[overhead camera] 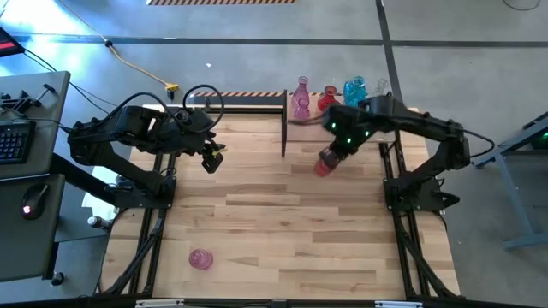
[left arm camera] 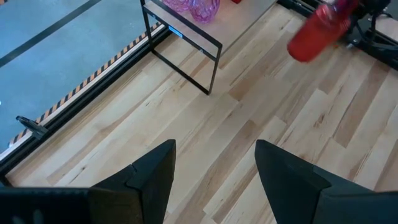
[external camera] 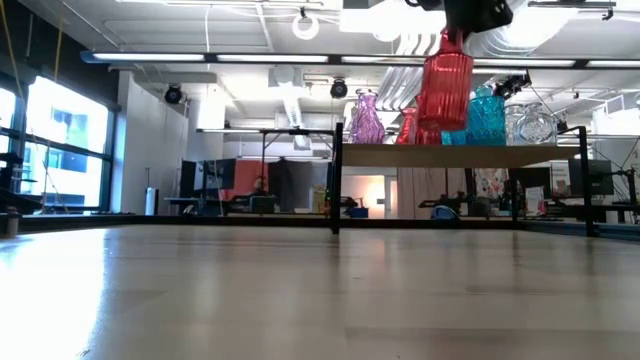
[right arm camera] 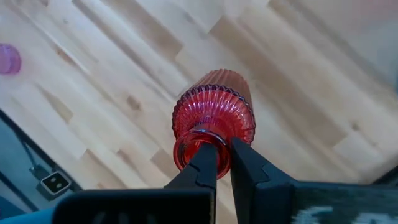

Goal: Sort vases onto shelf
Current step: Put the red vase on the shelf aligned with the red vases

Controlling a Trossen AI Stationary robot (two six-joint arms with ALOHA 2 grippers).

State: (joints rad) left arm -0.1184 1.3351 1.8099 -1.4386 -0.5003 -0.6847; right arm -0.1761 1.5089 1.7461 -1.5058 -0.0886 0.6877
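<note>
**Red vase held aloft by the right arm, near the shelf**

Right gripper [right arm camera: 216, 163] — fingers pinch the rim of a ribbed red vase [right arm camera: 213, 117], one finger inside the mouth, one outside. In the low view the red vase [external camera: 445, 87] hangs clear of the surface [external camera: 300, 290], body downward, in front of the shelf [external camera: 450, 155]. From above it sits just off the shelf's near edge, over bare planks.

On the shelf [overhead camera: 295, 120], in a row: a pink tall-necked vase [overhead camera: 300, 98], a red vase [overhead camera: 328, 100], a turquoise vase [overhead camera: 354, 89], and a clear one [external camera: 530, 124] at the far end, partly hidden by the arm in the high view.

A small pink vase [overhead camera: 200, 258] stands alone at the near left of the surface, well apart from the rest.

Left gripper [left arm camera: 214, 180] — fingers spread, nothing between them. It hovers over the left half of the surface, apart from the shelf's black frame [left arm camera: 186, 43].
</note>
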